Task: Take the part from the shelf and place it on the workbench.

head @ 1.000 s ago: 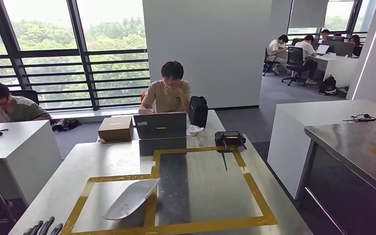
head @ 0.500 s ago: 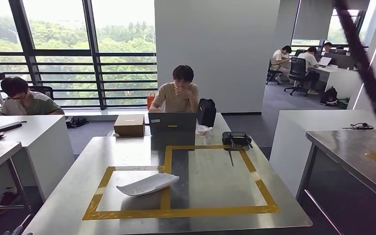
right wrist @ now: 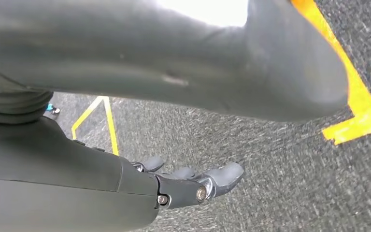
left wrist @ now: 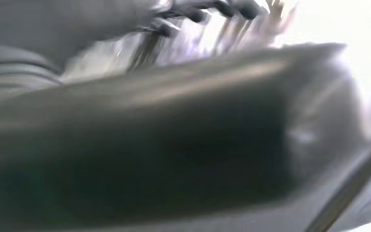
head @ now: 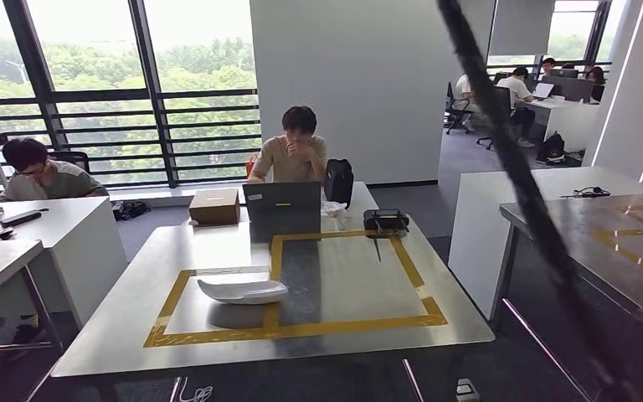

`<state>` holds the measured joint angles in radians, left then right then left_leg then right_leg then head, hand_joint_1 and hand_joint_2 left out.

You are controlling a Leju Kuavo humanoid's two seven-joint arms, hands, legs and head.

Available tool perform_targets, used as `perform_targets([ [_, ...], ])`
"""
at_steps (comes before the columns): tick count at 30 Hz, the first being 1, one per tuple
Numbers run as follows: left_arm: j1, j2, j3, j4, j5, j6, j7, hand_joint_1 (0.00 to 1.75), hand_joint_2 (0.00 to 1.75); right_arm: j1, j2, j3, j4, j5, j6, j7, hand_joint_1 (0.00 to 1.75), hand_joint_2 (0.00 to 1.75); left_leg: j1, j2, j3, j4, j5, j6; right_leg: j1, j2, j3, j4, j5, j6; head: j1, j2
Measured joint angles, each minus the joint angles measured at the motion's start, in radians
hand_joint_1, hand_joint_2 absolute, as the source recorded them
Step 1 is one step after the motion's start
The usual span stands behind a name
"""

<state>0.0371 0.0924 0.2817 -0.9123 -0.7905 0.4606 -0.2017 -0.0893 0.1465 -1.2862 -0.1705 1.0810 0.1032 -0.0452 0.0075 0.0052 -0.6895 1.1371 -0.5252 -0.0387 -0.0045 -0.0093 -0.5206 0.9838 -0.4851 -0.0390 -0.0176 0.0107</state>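
The part, a white curved shell, lies flat on the steel workbench, mostly inside the left box of yellow tape, its right end across the middle strip. No hand touches it. In the left wrist view my left hand is a heavy blur: a thick grey thumb, dark fingers stretched out beyond it, nothing between them. My right hand hangs over grey carpet with its fingers straight and nothing in them.
A person sits behind a laptop at the bench's far end, with a brown box and a black device beside it. A dark diagonal bar crosses close to the camera. Another steel table stands right, white desks left.
The whole picture has shifted: the camera has drawn back, so the workbench looks smaller and its near edge shows. My left fingers have left the bottom edge. The dark bar has swept in.
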Motion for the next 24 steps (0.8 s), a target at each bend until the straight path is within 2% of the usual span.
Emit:
perform_targets([
  [1, -0.012, -0.012, 0.051, 0.122, 0.050, -0.046, 0.087, 0.00, 0.00, -0.001, 0.000, 0.000, 0.000, 0.003, 0.000, 0.003, 0.00, 0.00, 0.002, 0.000, -0.008, 0.065, -0.040, -0.005, 0.000, 0.003, -0.018, 0.001, 0.014, 0.000, -0.001, 0.000],
  [2, -0.017, -0.027, 0.104, 0.227, 0.095, -0.084, 0.182, 0.00, 0.00, 0.000, 0.000, 0.000, 0.000, 0.007, 0.000, 0.008, 0.00, 0.00, 0.003, -0.001, -0.008, 0.122, -0.054, -0.008, 0.000, 0.007, -0.036, 0.004, 0.028, 0.001, -0.002, 0.000],
  [3, -0.016, -0.044, 0.152, 0.311, 0.126, -0.101, 0.263, 0.00, 0.00, 0.002, 0.000, 0.000, 0.000, 0.011, 0.001, 0.013, 0.00, 0.00, 0.004, -0.001, 0.001, 0.155, -0.042, -0.009, 0.000, 0.011, -0.054, 0.009, 0.040, 0.004, -0.002, 0.000],
  [4, -0.013, -0.061, 0.192, 0.377, 0.147, -0.099, 0.315, 0.00, 0.00, 0.004, 0.000, 0.000, 0.000, 0.014, 0.002, 0.014, 0.00, 0.00, 0.004, -0.002, 0.023, 0.155, -0.014, -0.009, 0.000, 0.011, -0.073, 0.016, 0.051, 0.008, -0.003, 0.000],
  [5, -0.012, -0.079, 0.225, 0.429, 0.160, -0.089, 0.341, 0.00, 0.00, 0.006, 0.000, 0.000, 0.000, 0.015, 0.004, 0.013, 0.00, 0.00, 0.005, -0.002, 0.062, 0.120, 0.011, -0.010, -0.001, 0.009, -0.092, 0.024, 0.060, 0.013, -0.004, 0.000],
  [6, -0.017, -0.096, 0.252, 0.472, 0.167, -0.078, 0.348, 0.00, 0.00, 0.005, -0.002, 0.000, 0.000, 0.016, 0.007, 0.010, 0.00, 0.00, 0.007, -0.003, 0.117, 0.054, 0.010, -0.011, 0.001, 0.004, -0.110, 0.034, 0.068, 0.020, -0.004, 0.000],
  [7, -0.023, -0.112, 0.274, 0.509, 0.163, -0.069, 0.343, 0.00, 0.00, 0.003, -0.004, 0.001, 0.000, 0.020, 0.009, 0.009, 0.00, 0.00, 0.006, -0.006, 0.167, -0.013, -0.004, -0.008, 0.002, -0.001, -0.123, 0.043, 0.075, 0.026, -0.004, 0.000],
  [8, -0.030, -0.124, 0.289, 0.539, 0.152, -0.065, 0.332, 0.00, 0.00, 0.000, -0.006, 0.002, -0.001, 0.026, 0.012, 0.013, 0.00, 0.00, 0.005, -0.009, 0.202, -0.067, -0.025, -0.001, 0.005, -0.006, -0.130, 0.049, 0.081, 0.033, -0.004, 0.001],
  [9, -0.036, -0.132, 0.299, 0.564, 0.139, -0.064, 0.312, 0.00, 0.00, -0.004, -0.009, 0.004, -0.001, 0.034, 0.014, 0.020, 0.00, 0.00, 0.002, -0.010, 0.219, -0.099, -0.043, 0.009, 0.007, -0.010, -0.133, 0.051, 0.088, 0.039, -0.003, 0.001],
  [11, -0.044, -0.140, 0.308, 0.603, 0.114, -0.072, 0.239, 0.00, 0.00, -0.007, -0.013, 0.008, -0.001, 0.043, 0.019, 0.029, 0.00, 0.00, -0.002, -0.006, 0.205, -0.108, -0.033, 0.036, 0.004, -0.012, -0.136, 0.048, 0.101, 0.051, -0.002, 0.001],
  [12, -0.050, -0.141, 0.310, 0.618, 0.101, -0.080, 0.196, 0.00, 0.00, -0.007, -0.014, 0.010, -0.001, 0.044, 0.021, 0.025, 0.00, 0.00, -0.002, -0.003, 0.196, -0.108, -0.021, 0.047, 0.002, -0.010, -0.142, 0.056, 0.088, 0.058, -0.002, 0.000],
  [13, -0.059, -0.142, 0.311, 0.630, 0.085, -0.087, 0.159, 0.00, 0.00, -0.004, -0.015, 0.010, -0.001, 0.044, 0.022, 0.017, 0.00, 0.00, -0.001, 0.000, 0.183, -0.109, -0.007, 0.056, 0.000, -0.006, -0.151, 0.079, 0.051, 0.063, -0.001, 0.000],
  [14, -0.071, -0.142, 0.312, 0.639, 0.068, -0.095, 0.135, 0.00, 0.00, -0.001, -0.016, 0.010, -0.001, 0.043, 0.021, 0.007, 0.00, 0.00, -0.001, 0.001, 0.166, -0.111, 0.008, 0.063, -0.001, -0.002, -0.163, 0.120, -0.004, 0.068, 0.000, 0.000],
  [15, -0.085, -0.142, 0.311, 0.647, 0.051, -0.103, 0.126, 0.00, 0.00, 0.000, -0.016, 0.010, -0.001, 0.043, 0.020, -0.002, 0.00, 0.00, -0.002, 0.001, 0.149, -0.111, 0.023, 0.066, -0.001, 0.002, -0.175, 0.176, -0.067, 0.070, 0.001, 0.000],
  [16, -0.100, -0.142, 0.310, 0.653, 0.035, -0.111, 0.125, 0.00, 0.00, 0.000, -0.017, 0.010, -0.001, 0.043, 0.019, -0.009, 0.00, 0.00, -0.003, 0.002, 0.131, -0.110, 0.037, 0.068, -0.001, 0.004, -0.183, 0.239, -0.116, 0.071, 0.002, 0.000],
  [17, -0.114, -0.142, 0.307, 0.658, 0.022, -0.119, 0.130, 0.00, 0.00, -0.001, -0.018, 0.010, -0.001, 0.043, 0.018, -0.015, 0.00, 0.00, -0.005, 0.003, 0.113, -0.108, 0.052, 0.068, -0.001, 0.005, -0.184, 0.293, -0.138, 0.071, 0.002, 0.000],
  [18, -0.128, -0.142, 0.303, 0.663, 0.010, -0.127, 0.140, 0.00, 0.00, -0.002, -0.019, 0.011, -0.001, 0.043, 0.017, -0.021, 0.00, 0.00, -0.006, 0.004, 0.094, -0.107, 0.068, 0.068, 0.000, 0.005, -0.173, 0.327, -0.133, 0.070, 0.002, 0.000],
  [19, -0.140, -0.142, 0.297, 0.668, -0.001, -0.133, 0.153, 0.00, 0.00, -0.003, -0.020, 0.011, -0.001, 0.042, 0.017, -0.025, 0.00, 0.00, -0.008, 0.005, 0.075, -0.105, 0.083, 0.066, 0.000, 0.006, -0.148, 0.331, -0.106, 0.067, 0.002, 0.000],
  [20, -0.150, -0.143, 0.290, 0.673, -0.012, -0.138, 0.172, 0.00, 0.00, -0.003, -0.020, 0.011, -0.001, 0.039, 0.015, -0.028, 0.00, 0.00, -0.009, 0.005, 0.057, -0.103, 0.097, 0.064, 0.001, 0.006, -0.106, 0.300, -0.076, 0.062, 0.003, 0.000],
  [21, -0.157, -0.145, 0.284, 0.678, -0.022, -0.142, 0.193, 0.00, 0.00, -0.005, -0.021, 0.011, -0.001, 0.035, 0.013, -0.030, 0.00, 0.00, -0.010, 0.006, 0.043, -0.101, 0.110, 0.062, 0.004, 0.007, -0.048, 0.239, -0.060, 0.055, 0.003, 0.000],
  [22, -0.161, -0.148, 0.277, 0.682, -0.031, -0.144, 0.214, 0.00, 0.00, -0.007, -0.021, 0.011, -0.001, 0.031, 0.010, -0.030, 0.00, 0.00, -0.012, 0.007, 0.032, -0.099, 0.121, 0.059, 0.007, 0.007, 0.016, 0.155, -0.067, 0.048, 0.004, 0.000],
  [23, -0.162, -0.151, 0.271, 0.686, -0.038, -0.146, 0.235, 0.00, 0.00, -0.009, -0.022, 0.011, -0.001, 0.027, 0.006, -0.024, 0.00, 0.00, -0.013, 0.009, 0.027, -0.100, 0.133, 0.054, 0.011, 0.006, 0.064, 0.085, -0.083, 0.041, 0.003, 0.000],
  [24, -0.162, -0.154, 0.266, 0.691, -0.043, -0.148, 0.253, 0.00, 0.00, -0.011, -0.022, 0.010, -0.001, 0.025, 0.002, -0.014, 0.00, 0.00, -0.012, 0.011, 0.024, -0.103, 0.145, 0.049, 0.015, 0.006, 0.094, 0.035, -0.099, 0.036, 0.003, 0.000],
])
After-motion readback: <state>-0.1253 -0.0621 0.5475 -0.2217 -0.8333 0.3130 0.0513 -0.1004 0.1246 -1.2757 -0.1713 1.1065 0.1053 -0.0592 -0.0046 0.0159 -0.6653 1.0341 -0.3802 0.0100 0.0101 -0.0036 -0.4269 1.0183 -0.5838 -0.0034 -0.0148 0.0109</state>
